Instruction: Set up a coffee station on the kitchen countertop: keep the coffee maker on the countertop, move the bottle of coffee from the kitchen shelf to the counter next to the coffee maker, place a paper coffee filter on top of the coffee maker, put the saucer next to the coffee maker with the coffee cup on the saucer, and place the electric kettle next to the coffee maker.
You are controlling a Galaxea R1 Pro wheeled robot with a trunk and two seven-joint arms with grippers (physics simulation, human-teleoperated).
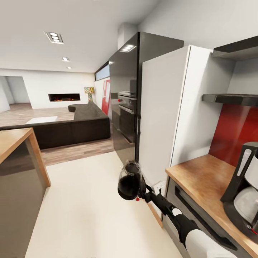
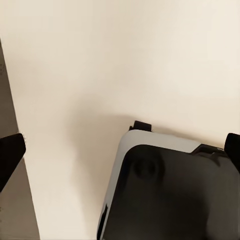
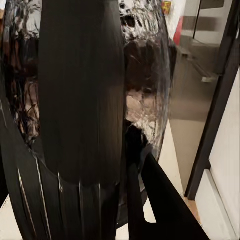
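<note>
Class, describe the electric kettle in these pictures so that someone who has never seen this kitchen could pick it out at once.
Start at the tall white cabinet beside the black oven tower. Below its front, over the pale floor, the robot's right gripper holds the electric kettle at the end of its outstretched arm. It is rounded, dark and glassy with a red switch, unlike the taller coffee maker standing on the kitchen countertop.

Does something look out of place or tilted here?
Yes. The electric kettle hangs in the air over the floor, held by the right gripper, beside the countertop. The coffee maker stands upright there.
</note>
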